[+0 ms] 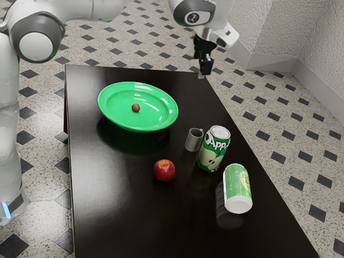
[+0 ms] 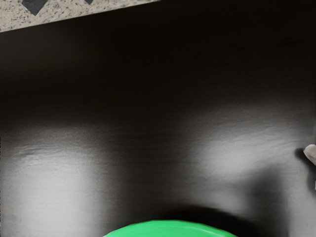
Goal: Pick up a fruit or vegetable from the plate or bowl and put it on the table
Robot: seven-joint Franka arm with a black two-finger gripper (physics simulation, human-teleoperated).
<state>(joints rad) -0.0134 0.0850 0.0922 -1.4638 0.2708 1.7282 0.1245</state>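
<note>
My gripper (image 1: pixel 203 67) hangs in the air toward the far edge of the table, on the exterior view's right of the plate and well above the tabletop. A green plate (image 1: pixel 158 113) holds one small, round, dark red fruit (image 1: pixel 136 108) near its middle. The plate's green rim (image 2: pixel 173 229) also appears in the wrist view. On the black table (image 1: pixel 118 215), apart from the plate, rests a red apple (image 1: pixel 164 170).
A small grey metal mug (image 1: pixel 193 141) stands between the plate and a green apple-drink can (image 1: pixel 213 150). Nearer the camera is a second green can (image 1: pixel 237 185) with a white end. Part of a pale object (image 2: pixel 310 152) shows in the wrist view.
</note>
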